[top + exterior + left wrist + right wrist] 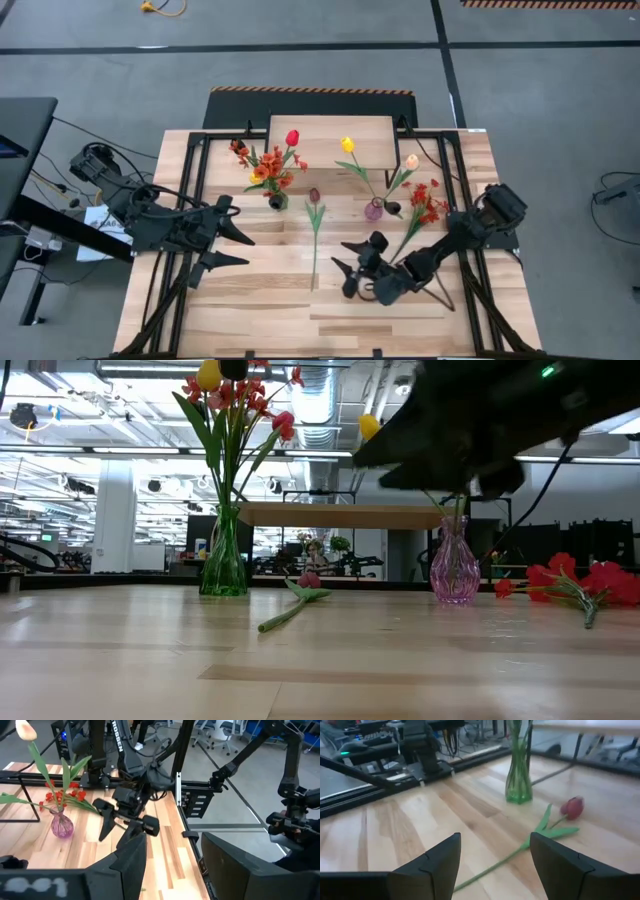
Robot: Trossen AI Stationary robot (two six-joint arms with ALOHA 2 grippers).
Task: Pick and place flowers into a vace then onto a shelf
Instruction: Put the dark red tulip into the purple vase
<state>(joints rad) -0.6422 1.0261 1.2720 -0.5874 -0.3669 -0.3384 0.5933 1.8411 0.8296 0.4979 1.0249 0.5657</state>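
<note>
One loose tulip (pixel 315 215) lies flat on the tabletop (pixel 260 300) btwn the two vases, dark red head toward the shelf (pixel 330 135), stem running back toward me. My right end effector (pixel 352 262) sits just beside the stem's near end, fingers spread, nothing pinched; in the right wrist view the stem lies ahead btwn the two fingers.

Risks as I judge them: stem is thin and flat on the wood, so if I drop too shallow the fingers close on air, too deep and the tips scrape the tabletop. A grab near the stem's end would let the head droop, making it awkward to thread into a narrow vase neck. The pink vase (pixel 373 209) stands near this arm w/ a red spray (pixel 425 205) lying beside it; a wide swing could knock the vase over.

Left end effector (pixel 228 235) waits over the tabletop's left part, fingers spread, empty. Green vase (pixel 276 200) already holds red, yellow and orange flowers.
</note>
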